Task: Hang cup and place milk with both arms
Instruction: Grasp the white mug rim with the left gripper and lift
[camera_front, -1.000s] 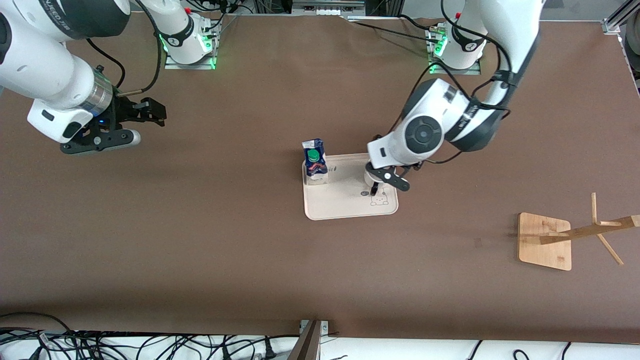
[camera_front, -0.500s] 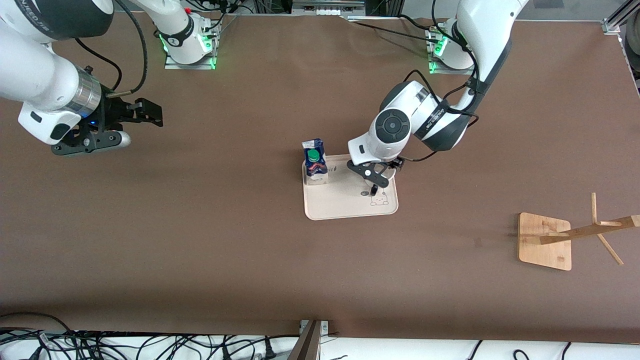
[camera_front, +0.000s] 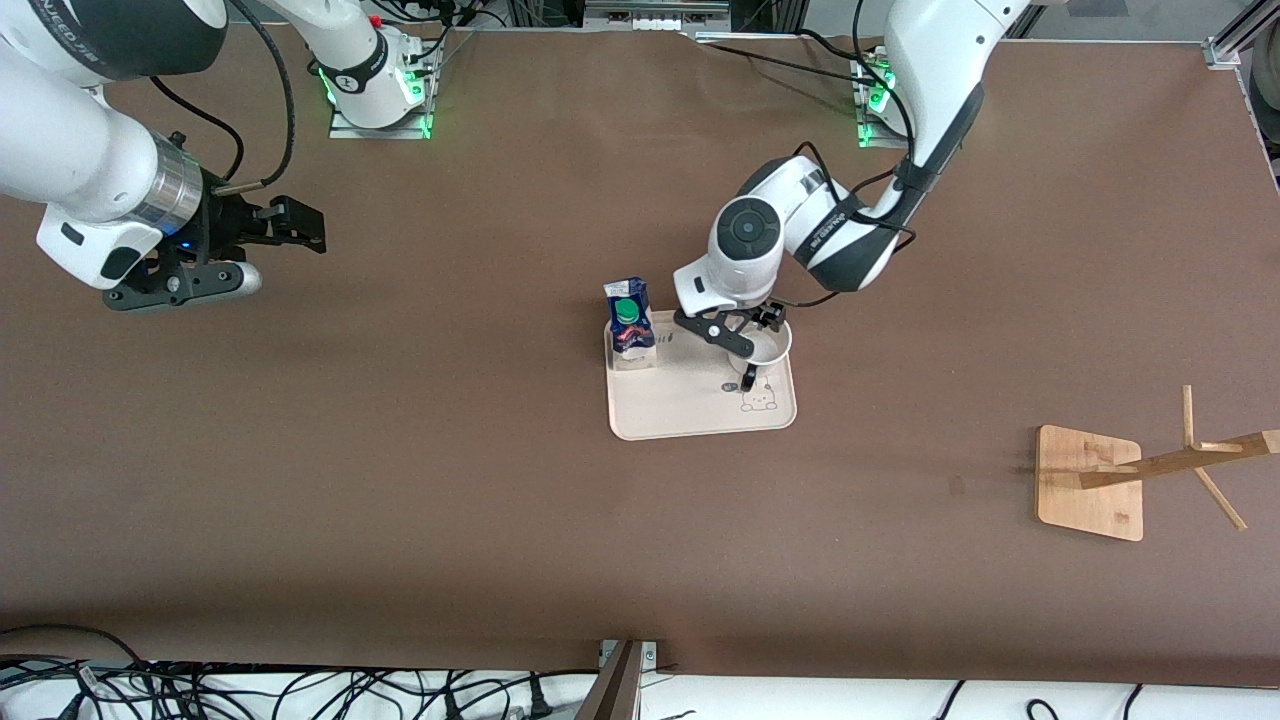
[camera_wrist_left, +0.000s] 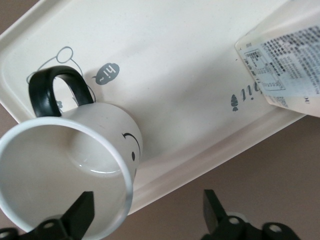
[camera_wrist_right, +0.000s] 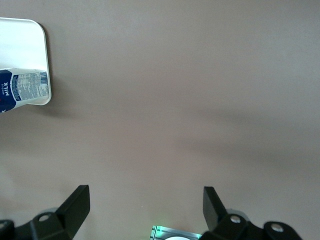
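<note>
The white cup (camera_front: 773, 349) stands on the cream tray (camera_front: 690, 410), its black handle (camera_front: 748, 378) toward the front camera. In the left wrist view the cup (camera_wrist_left: 60, 175) shows its smiley face and handle (camera_wrist_left: 52, 90). My left gripper (camera_front: 742, 335) is open and low over the cup's rim (camera_wrist_left: 147, 216), one finger over the cup's mouth, the other over the table beside the tray (camera_wrist_left: 190, 75). The milk (camera_front: 630, 322) stands upright on the tray's corner toward the right arm's end, and shows in both wrist views (camera_wrist_left: 285, 65) (camera_wrist_right: 22, 89). My right gripper (camera_front: 303, 228) is open and empty over bare table (camera_wrist_right: 145, 212).
A wooden cup rack (camera_front: 1090, 482) with slanted pegs stands toward the left arm's end, nearer the front camera than the tray. The arm bases with green lights (camera_front: 380, 95) are along the table's edge farthest from the camera. Cables lie along the near edge.
My left arm has swung toward the milk, lowering its gripper over the cup. My right arm shifted slightly, then stayed still.
</note>
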